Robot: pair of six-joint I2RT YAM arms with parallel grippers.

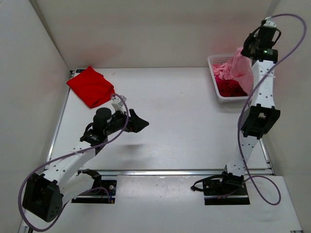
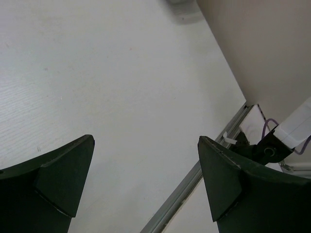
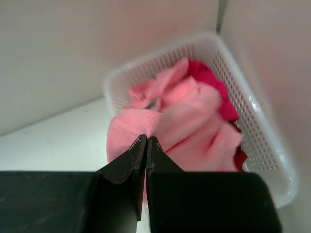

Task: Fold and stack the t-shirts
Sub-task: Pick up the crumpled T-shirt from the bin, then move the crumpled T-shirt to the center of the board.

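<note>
Right jaws (pressed together) pinch the light pink t-shirt [image 3: 189,121].

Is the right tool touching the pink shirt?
Touching. Right wrist view: the right tool is pinched shut on a fold of the pink shirt.

pink shirt [image 3: 194,121]: soft matt cloth, fine knit, loose creases
red shirt [image 1: 91,86]: matt cloth, lying fairly smooth
magenta shirt [image 3: 209,77]: matt cloth, crumpled
basket [image 3: 257,131]: white plastic lattice, slight gloss
table [image 1: 194,126]: white, matt, faint grain, small scuffs
rail [image 1: 184,172]: bare metal, dull sheen
right gripper [image 3: 146,138]: black plastic, smooth, matt
left gripper [image 2: 146,141]: black plastic, matt
right arm [image 1: 262,82]: white hard shell, smooth
</note>
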